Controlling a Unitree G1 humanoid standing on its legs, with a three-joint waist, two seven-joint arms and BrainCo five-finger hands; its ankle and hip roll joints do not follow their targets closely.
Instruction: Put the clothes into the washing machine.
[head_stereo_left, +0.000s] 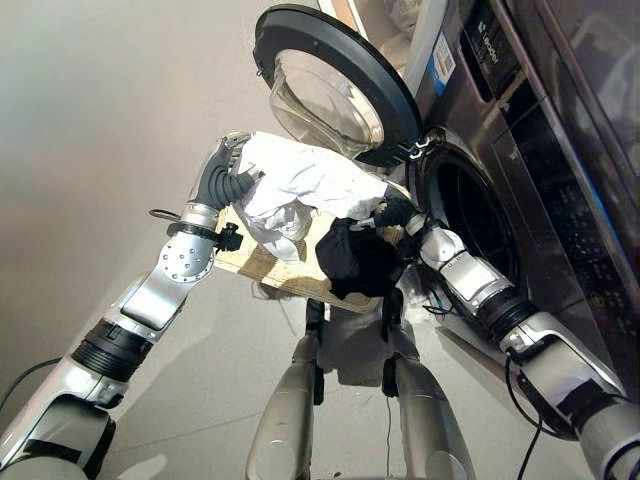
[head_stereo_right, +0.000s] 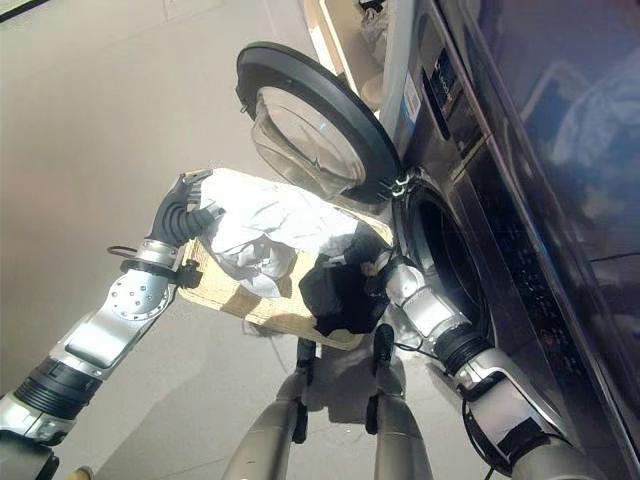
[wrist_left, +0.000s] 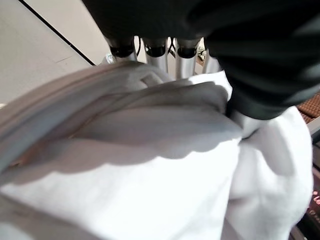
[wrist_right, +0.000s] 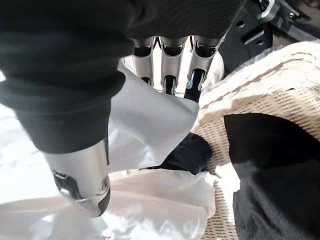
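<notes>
A flat wicker basket (head_stereo_left: 268, 266) rests in front of the washing machine's open drum (head_stereo_left: 470, 215). A white garment (head_stereo_left: 300, 185) is piled on it, and a black garment (head_stereo_left: 360, 260) hangs over its near right edge. My left hand (head_stereo_left: 222, 182) grips the white garment at the basket's left end. Its fingers (wrist_left: 155, 50) run behind the white cloth (wrist_left: 165, 165). My right hand (head_stereo_left: 398, 212) is at the basket's right end by the drum, with its fingers (wrist_right: 172, 60) and thumb open at a fold of white cloth (wrist_right: 145, 120).
The round glass door (head_stereo_left: 330, 80) stands swung open to the left, just above the basket. The machine's dark front (head_stereo_left: 560, 180) fills the right side. Pale bare floor (head_stereo_left: 90, 120) lies to the left and below.
</notes>
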